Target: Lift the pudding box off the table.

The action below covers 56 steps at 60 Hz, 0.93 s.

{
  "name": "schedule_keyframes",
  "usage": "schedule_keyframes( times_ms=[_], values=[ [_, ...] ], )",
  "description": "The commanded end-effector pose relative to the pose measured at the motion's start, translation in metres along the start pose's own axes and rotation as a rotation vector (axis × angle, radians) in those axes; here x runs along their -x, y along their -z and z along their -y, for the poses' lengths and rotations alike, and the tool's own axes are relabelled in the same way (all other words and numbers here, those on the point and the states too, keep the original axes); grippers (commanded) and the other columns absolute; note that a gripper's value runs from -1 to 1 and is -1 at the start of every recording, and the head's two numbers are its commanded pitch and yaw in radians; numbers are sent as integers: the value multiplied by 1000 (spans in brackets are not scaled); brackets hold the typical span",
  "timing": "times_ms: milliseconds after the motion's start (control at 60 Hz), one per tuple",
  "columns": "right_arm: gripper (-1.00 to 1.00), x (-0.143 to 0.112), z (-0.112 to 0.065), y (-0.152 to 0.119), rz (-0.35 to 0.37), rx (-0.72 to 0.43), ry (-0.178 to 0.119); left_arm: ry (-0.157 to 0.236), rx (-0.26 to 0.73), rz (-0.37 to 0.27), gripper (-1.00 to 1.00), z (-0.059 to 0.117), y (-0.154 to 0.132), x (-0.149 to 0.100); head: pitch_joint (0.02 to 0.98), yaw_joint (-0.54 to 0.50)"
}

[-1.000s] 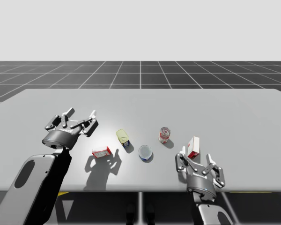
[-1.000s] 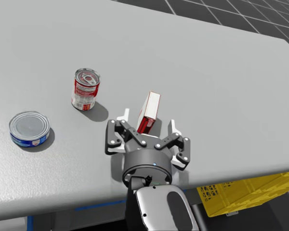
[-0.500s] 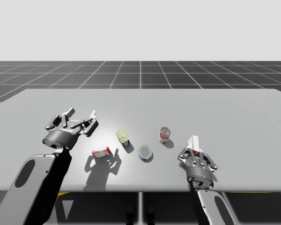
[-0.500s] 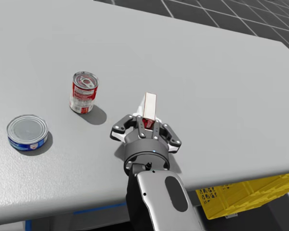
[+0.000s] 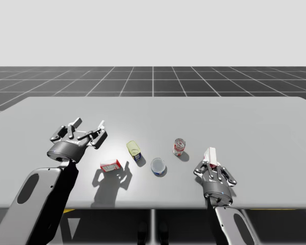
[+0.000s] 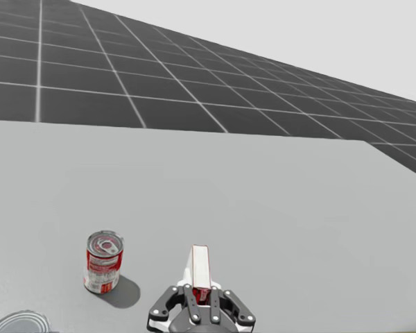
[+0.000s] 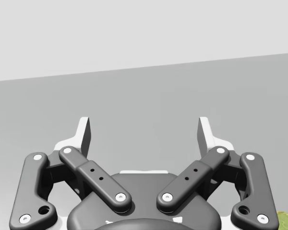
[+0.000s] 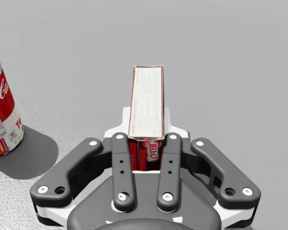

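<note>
Your target is the small red-and-white cardboard pudding box (image 8: 146,103). It stands upright on a narrow edge, with its pale printed top panel facing up and a red face below. In the high view it sits near the front right of the grey table (image 5: 245,122), just right of the upright red-and-white soup can (image 5: 179,146) and apart from it.

Your right gripper (image 8: 146,140) is closed around the box. Its dark fingers (image 8: 121,163) are drawn in narrow, one pressing each broad side, and the box rises between them and stands taller than they do. The fingers hide its base, so you cannot tell whether it has cleared the tabletop.

Your left gripper (image 7: 144,136) hangs above the left part of the table with its jaws spread wide and nothing between them. In the high view, a small red box lying flat (image 5: 110,165) is near it.
</note>
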Motion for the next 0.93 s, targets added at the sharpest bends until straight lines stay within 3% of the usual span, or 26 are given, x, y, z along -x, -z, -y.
schedule_keyframes(
  times_ms=[17, 267, 450, 533, 933],
  values=[
    [1000, 7, 3, -1, -24, 56, 14, -2, -1, 0, -1000, 0, 0, 0, 505, -481],
    [1000, -9, 9, -3, 64, 29, -19, -10, 0, 1, -1000, -2, 0, 0, 473, -485],
    [1000, -47, 19, -8, 211, -7, -38, -18, 0, 4, -1000, -3, 0, 0, 479, -491],
    [1000, -66, 25, -11, 319, -20, -78, -17, 0, 4, -1000, -3, 0, 0, 481, -496],
    [1000, -149, 42, -25, 579, 7, -111, -14, -3, 6, -1000, -3, 0, 0, 476, -509]
  ],
)
